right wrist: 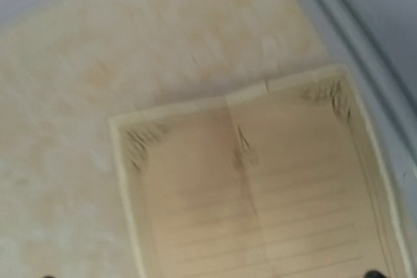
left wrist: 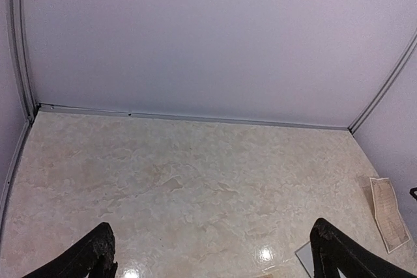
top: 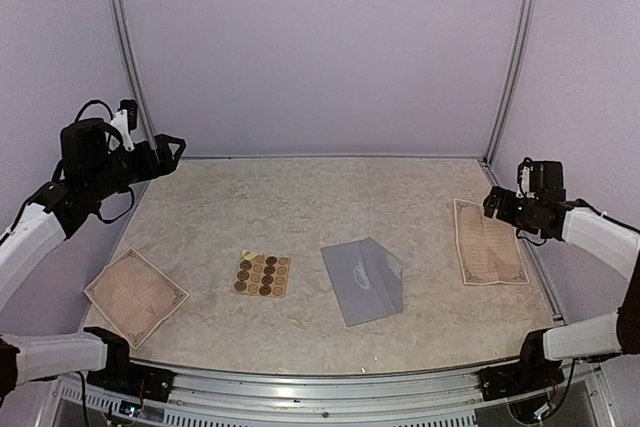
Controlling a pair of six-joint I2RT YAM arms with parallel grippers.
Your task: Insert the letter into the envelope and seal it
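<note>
— So, how far along are we?
— Nothing done yet. Our left gripper (top: pixel 168 153) and right gripper (top: pixel 493 204) hang empty, jaws apart. The envelope (top: pixel 363 280) lies toward the table (top: pixel 300 202) front edge; the letter (top: pixel 488 242) lies by the right edge, outside it.

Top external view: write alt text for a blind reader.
A grey envelope lies flat in the middle of the table beside a sticker sheet. The right claw hovers open above the right letter; the left claw hangs open, high beyond the left letter.
</note>
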